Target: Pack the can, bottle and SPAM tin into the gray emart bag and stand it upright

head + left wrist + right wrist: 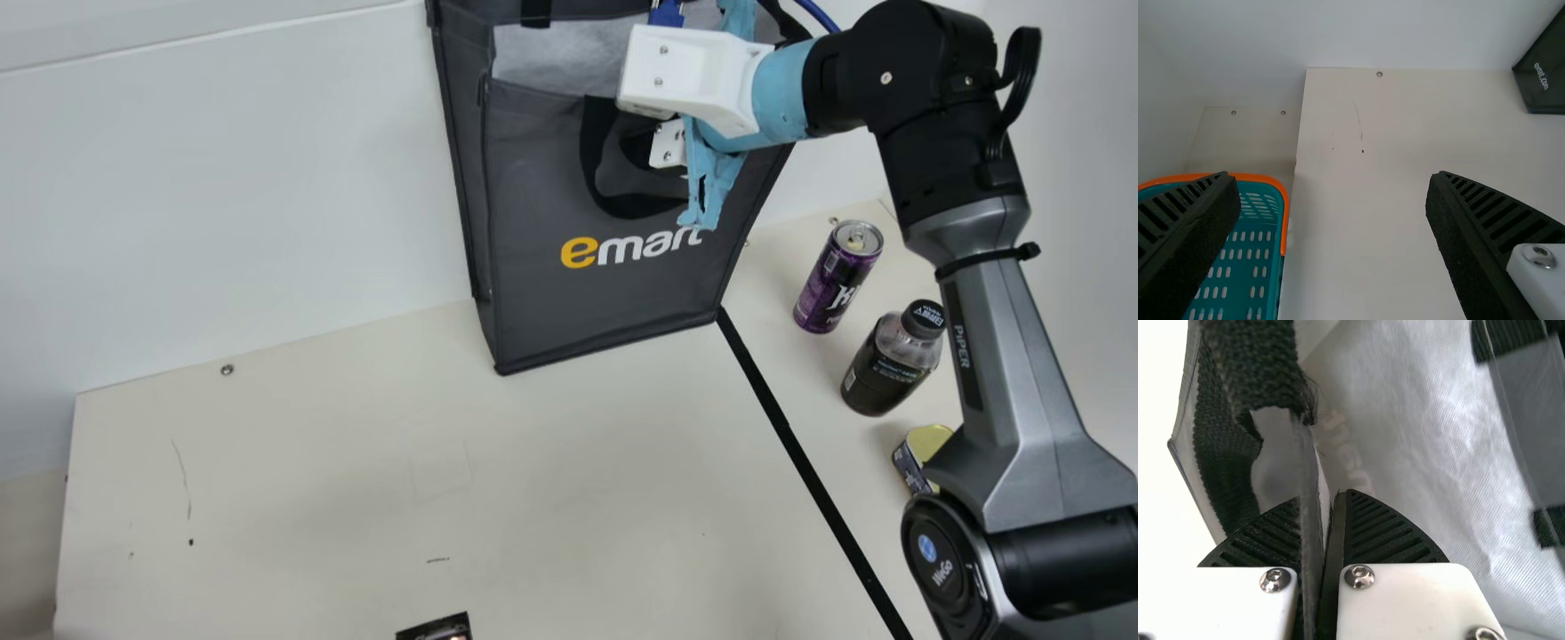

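The gray emart bag point(533, 302) stands upright and open-topped against the back wall. My right gripper point(671, 164) is at its front upper rim, the fingers hidden there. In the right wrist view my right gripper point(1331, 513) is shut on the bag's rim point(1309, 540), one finger on each side of the fabric. Right of the bag stand the purple can point(827, 284), the dark bottle point(889, 366) and the SPAM tin point(916, 458), partly behind the right arm. My left gripper point(1331, 193) is open, nothing between its fingers; a corner of the bag point(1546, 80) lies farther off.
A teal basket with an orange rim point(1283, 200) is beside the table's left edge. Black tape point(800, 453) runs along the table from the bag's right corner. A small dark object point(440, 628) shows at the main view's bottom edge.
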You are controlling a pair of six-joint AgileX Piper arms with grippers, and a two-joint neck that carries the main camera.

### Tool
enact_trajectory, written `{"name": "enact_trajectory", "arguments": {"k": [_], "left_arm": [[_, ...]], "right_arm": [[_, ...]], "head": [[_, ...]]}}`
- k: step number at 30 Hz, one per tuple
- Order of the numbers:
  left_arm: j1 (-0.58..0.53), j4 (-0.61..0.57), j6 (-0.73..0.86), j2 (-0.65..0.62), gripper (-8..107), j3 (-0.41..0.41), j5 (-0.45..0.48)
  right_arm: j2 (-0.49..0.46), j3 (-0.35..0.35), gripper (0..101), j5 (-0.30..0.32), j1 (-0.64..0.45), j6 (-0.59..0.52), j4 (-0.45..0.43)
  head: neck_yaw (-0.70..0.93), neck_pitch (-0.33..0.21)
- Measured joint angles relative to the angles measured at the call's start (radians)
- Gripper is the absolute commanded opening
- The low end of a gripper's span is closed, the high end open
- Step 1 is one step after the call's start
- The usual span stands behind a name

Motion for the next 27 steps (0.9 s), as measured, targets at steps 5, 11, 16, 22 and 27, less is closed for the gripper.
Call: {"name": "enact_trajectory", "arguments": {"k": [5,11,16,22,27], "left_arm": [[0.000,0.000,0.000,0.000,90,0.000,0.000],[0.000,0.000,0.000,0.000,90,0.000,0.000],[0.000,0.000,0.000,0.000,90,0.000,0.000],[0.000,0.000,0.000,0.000,90,0.000,0.000],[0.000,0.000,0.000,0.000,90,0.000,0.000]], "right_arm": [[-0.019,-0.006,0,-0.001,0.000,0.000,0.007],[-0.057,-0.001,0,-0.001,0.012,0.012,0.001],[-0.099,0.022,0,-0.001,0.031,0.024,-0.021],[-0.163,0.059,0,-0.001,0.065,0.045,-0.051],[-0.223,0.098,0,-0.002,0.098,0.060,-0.077]], "head": [[0.000,0.000],[0.000,0.000],[-0.002,0.000],[0.000,0.000],[0.000,0.000]]}}
